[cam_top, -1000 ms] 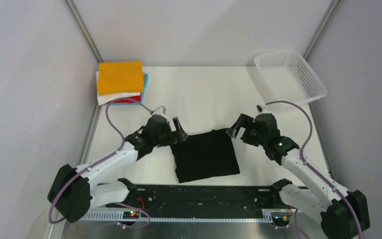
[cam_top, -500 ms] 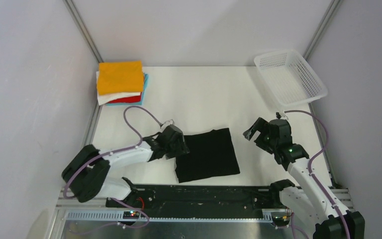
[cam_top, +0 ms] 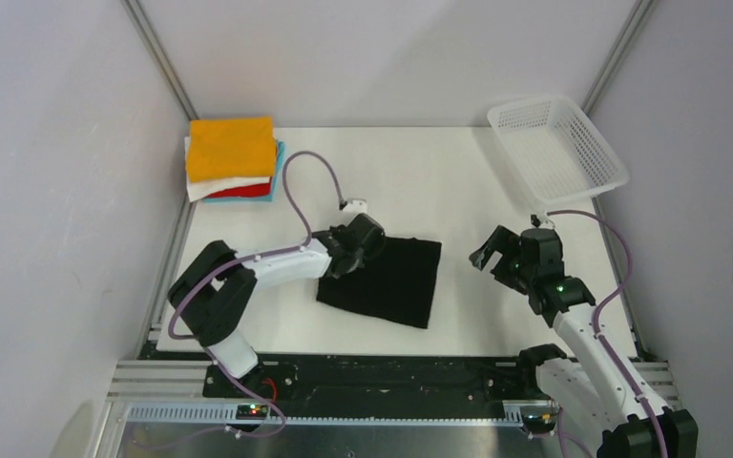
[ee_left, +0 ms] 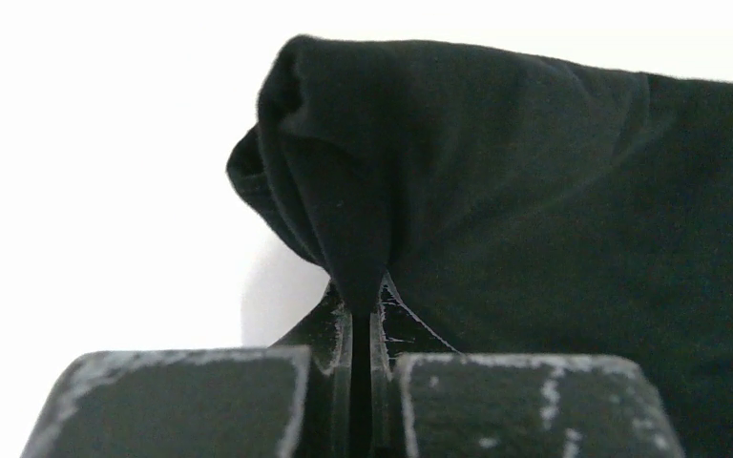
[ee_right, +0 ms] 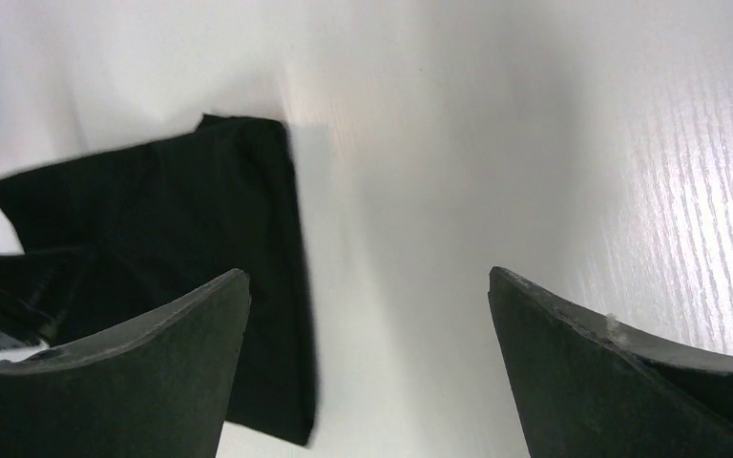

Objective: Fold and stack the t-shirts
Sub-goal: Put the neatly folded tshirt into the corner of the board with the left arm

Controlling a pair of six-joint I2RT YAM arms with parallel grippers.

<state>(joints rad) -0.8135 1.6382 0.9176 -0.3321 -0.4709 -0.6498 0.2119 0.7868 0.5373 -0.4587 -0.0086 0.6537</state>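
The left gripper (ee_left: 361,307) pinches a raised fold of the black t-shirt (cam_top: 393,282) tight; the right gripper (cam_top: 485,254) hangs beside it, jaws wide, empty.

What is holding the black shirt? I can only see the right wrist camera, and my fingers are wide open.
Observer: The left fingers are. They are pinched shut on a bunched fold at the edge of the black shirt.
Operator: Where is the pile it goes on?
Observer: A folded stack, orange on top, sits at the far left corner of the table.
Operator: Is anything on my side?
Observer: Yes, a white mesh basket sits at the far right corner.
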